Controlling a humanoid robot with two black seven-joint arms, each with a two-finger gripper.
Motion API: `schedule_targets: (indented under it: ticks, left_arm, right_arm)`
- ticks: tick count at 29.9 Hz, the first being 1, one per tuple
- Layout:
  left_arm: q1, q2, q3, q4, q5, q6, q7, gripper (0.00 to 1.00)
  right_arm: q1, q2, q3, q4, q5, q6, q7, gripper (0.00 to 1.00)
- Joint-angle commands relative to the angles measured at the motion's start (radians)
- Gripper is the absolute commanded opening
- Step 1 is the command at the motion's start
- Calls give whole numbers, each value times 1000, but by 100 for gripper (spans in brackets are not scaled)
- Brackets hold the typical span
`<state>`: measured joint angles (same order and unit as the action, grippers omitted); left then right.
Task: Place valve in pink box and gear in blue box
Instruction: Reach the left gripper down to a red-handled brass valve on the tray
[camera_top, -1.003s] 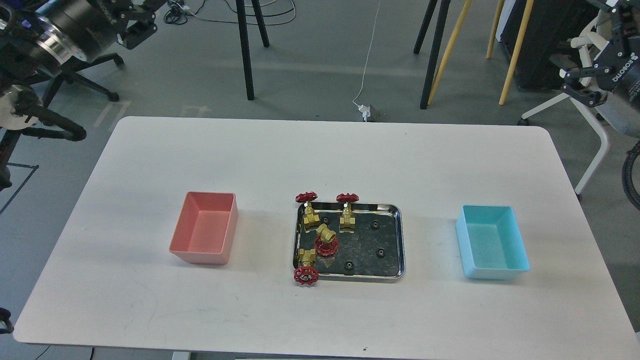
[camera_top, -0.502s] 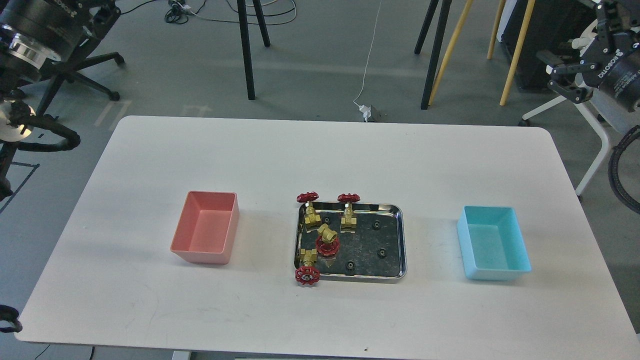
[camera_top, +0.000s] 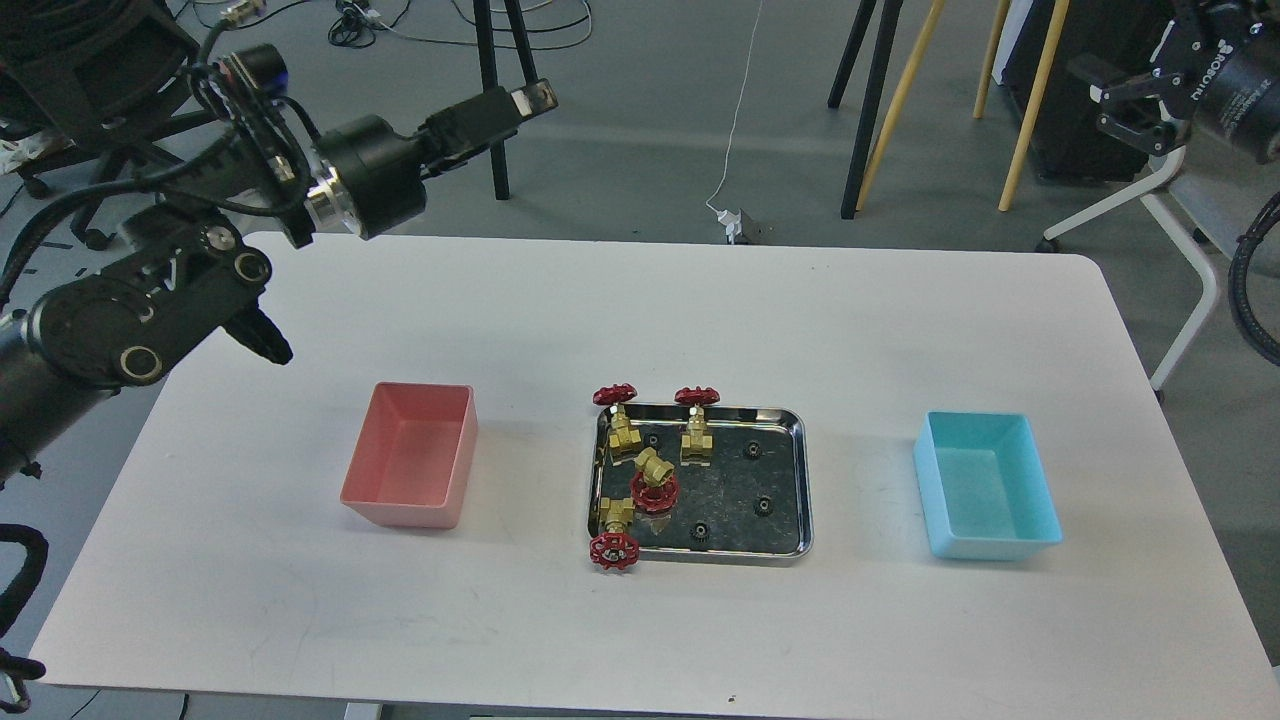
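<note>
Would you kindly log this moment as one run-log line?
left gripper: raised beyond table, empty | right gripper: off-table, empty | valves, gears: in steel tray | pink box, blue box: empty

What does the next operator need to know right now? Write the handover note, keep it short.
Left gripper: raised beyond the table's far left edge, holding nothing; open or shut cannot be told.
Right gripper: off the table at far right, holding nothing; open or shut unclear.
Steel tray, centre: four valves on its left side, several black gears on its right.
Pink box to the tray's left, blue box to its right, both empty.
Done: nothing sorted.
Left: valve into pink, gear into blue.
</note>
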<state>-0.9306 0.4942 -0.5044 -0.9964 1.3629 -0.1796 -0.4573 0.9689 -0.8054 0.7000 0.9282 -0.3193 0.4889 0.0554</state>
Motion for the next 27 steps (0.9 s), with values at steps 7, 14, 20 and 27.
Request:
schedule_targets:
  ticks: [7,14,20,27]
  left_arm:
    - [111,-77,222,-93,350,501,8,94]
    - [327,-86,225,-73,584,664,9,94]
    - [415,-201,234,50,599,668,11,94]
    - [431,-293,264,169,602,668,12,94]
  right_arm:
    - [31,0,-5,-58,-3,0,-15,99]
    - [41,2,-7,-68,-3,0,-17,99]
    - [44,0,-7,-92,-3,0,-17,99]
    - [59,0,-10,-104,-15,0,-19,99]
